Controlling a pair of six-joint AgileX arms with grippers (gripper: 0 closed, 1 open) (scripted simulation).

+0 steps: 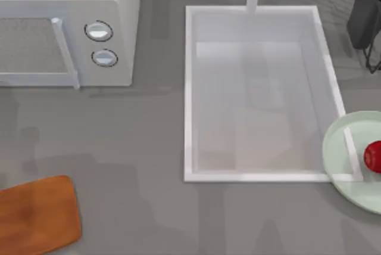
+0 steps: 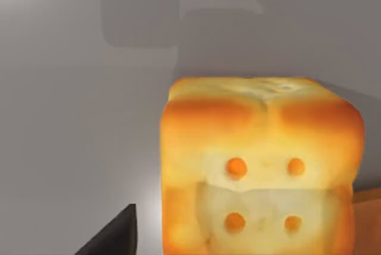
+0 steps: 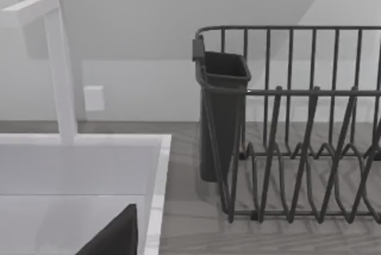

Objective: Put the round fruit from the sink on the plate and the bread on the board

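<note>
The bread [image 2: 262, 168] fills the space before the left claw; whether the claw grips it, I cannot tell. No writing is readable.

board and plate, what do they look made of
The board looks like wood: orange-brown with streaky grain and a slight sheen. The plate looks like glazed ceramic or smooth plastic, pale mint with an even, soft gloss; the look leaves that open.

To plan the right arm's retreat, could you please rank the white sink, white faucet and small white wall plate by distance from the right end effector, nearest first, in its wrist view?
1. White rectangular sink: rim beside the right end effector.
2. White faucet: at the sink's far edge.
3. Small white wall plate: on the wall behind the faucet.
</note>
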